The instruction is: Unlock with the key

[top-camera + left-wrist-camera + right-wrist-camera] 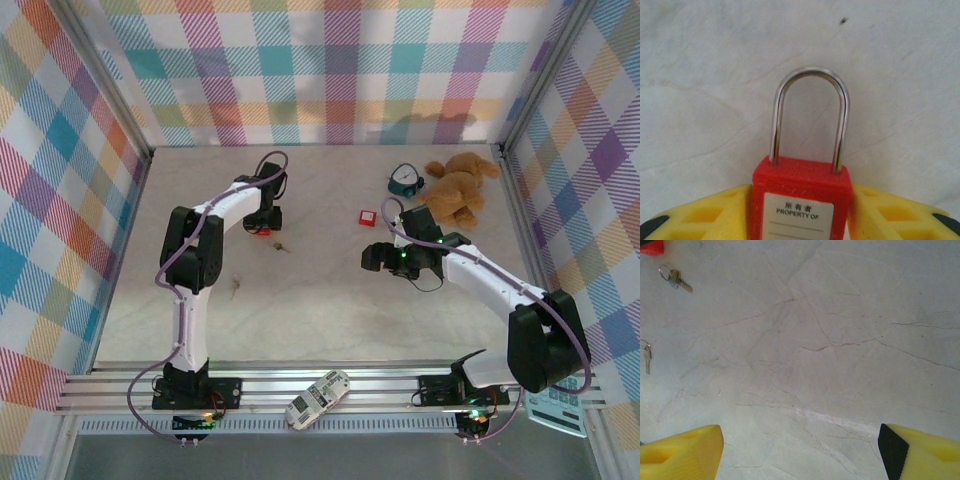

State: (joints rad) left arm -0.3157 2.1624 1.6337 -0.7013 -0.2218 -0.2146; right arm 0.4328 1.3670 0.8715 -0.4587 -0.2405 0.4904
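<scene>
A red padlock (pixel 800 200) with a steel shackle (pixel 810 115) and a white "PROPERTY OF" label lies on the table. My left gripper (pixel 800 215) is shut on its body, a yellow finger (pixel 715 215) pressed against each side. From above, the padlock (pixel 262 231) sits under the left gripper (pixel 264 220). One small key (pixel 280 243) lies just right of it and a second key (pixel 236 288) lies nearer the arm bases. My right gripper (pixel 372 258) hovers open over bare table, and its wrist view shows both keys (pixel 676 278) (pixel 646 356) far to the left.
A small red box (pixel 367 217), a teal object (pixel 404 180) and a brown teddy bear (pixel 456 190) lie at the back right. A white device (pixel 318 398) and a calculator (pixel 557 405) rest on the front rail. Plaid walls enclose the table.
</scene>
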